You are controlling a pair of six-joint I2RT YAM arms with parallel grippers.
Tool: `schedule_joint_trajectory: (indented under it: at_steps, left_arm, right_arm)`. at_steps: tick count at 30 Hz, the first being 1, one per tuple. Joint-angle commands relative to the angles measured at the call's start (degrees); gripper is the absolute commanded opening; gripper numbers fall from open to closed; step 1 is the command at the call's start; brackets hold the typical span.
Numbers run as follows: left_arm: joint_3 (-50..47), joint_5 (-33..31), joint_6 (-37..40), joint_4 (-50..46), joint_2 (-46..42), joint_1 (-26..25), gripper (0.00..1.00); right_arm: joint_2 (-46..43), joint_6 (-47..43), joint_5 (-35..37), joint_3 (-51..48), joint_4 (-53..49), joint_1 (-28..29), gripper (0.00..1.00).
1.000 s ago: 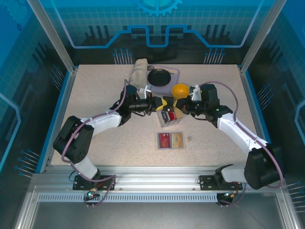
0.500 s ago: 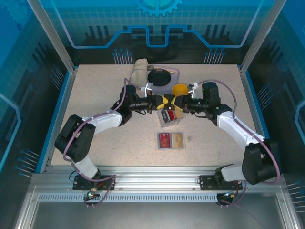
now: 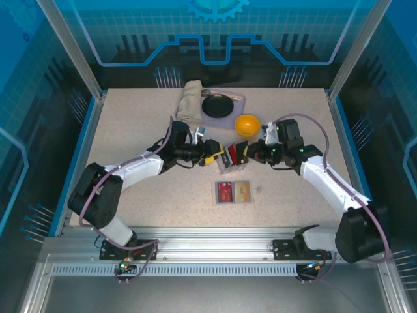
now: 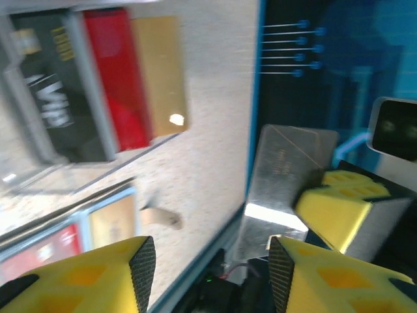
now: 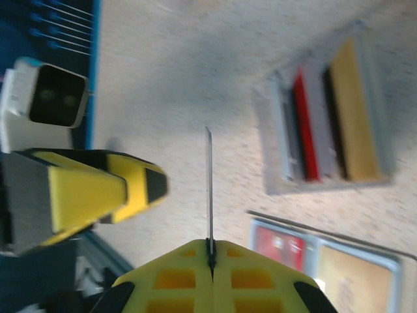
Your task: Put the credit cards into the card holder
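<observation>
Step in hand, as judged: transfer of one card from the storage box to the card holder.

The right end effector [image 5: 210, 251] is clenched on a single black card [image 4: 287, 163], held on edge above the bench [image 3: 130, 117]; the left end effector [image 4: 212, 274] is released, jaws apart with nothing between them, facing the right one across the grey box [image 3: 229, 171]. The box stands between the two arms; a black card [image 4: 45, 91], a red card [image 4: 117, 78] and a gold card [image 4: 159, 72] stand upright in it. The card holder [image 3: 234, 192] lies open and flat on the bench, just beside the box on its near side; a red face and a gold face show in its two halves.

The next move calls for carrying the held card to the holder; tilting it toward flat; aligning its leading edge with a free slot mouth. Which slot is free cannot be read. Likely risk: the thin card twisting or slipping in the pinch.
</observation>
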Motion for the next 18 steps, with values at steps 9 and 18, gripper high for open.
schedule_joint_trajectory:
  at_steps: [9,18]
  left_arm:
    - [-6.2,-14.8,9.1,-19.6,-1.4,-8.4,0.56]
    - [-6.2,-16.2,8.5,-19.4,1.6,-10.9,0.56]
  right_arm:
    - [-5.3,-2.3,17.0,-15.3,-7.3,8.9,0.02]
    - [-5.0,-2.5,19.5,-16.9,-6.5,8.9,0.02]
